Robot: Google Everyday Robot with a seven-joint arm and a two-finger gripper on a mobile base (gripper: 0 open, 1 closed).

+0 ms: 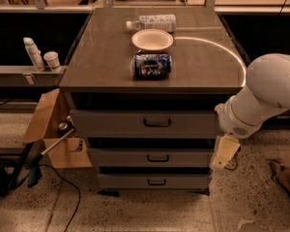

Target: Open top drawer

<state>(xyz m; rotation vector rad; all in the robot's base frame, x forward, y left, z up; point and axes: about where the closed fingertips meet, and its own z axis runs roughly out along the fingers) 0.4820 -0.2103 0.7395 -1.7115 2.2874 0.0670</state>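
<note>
The top drawer [145,123] is the widest grey front under the counter, shut, with a small dark loop handle [157,123] at its centre. Two narrower grey drawer fronts sit below it, both shut. My gripper [224,152] hangs from the white arm [266,95] at the right of the cabinet, just off the drawers' right edge, about level with the middle drawer. It is to the right of and below the top drawer's handle and holds nothing that I can see.
On the counter [101,66] lie a blue can [152,65], a white bowl [152,40] and a clear bottle [152,22]. An open cardboard box [50,129] with a tool stands at the cabinet's left. A shelf at the left holds bottles [38,56]. Cables cross the floor.
</note>
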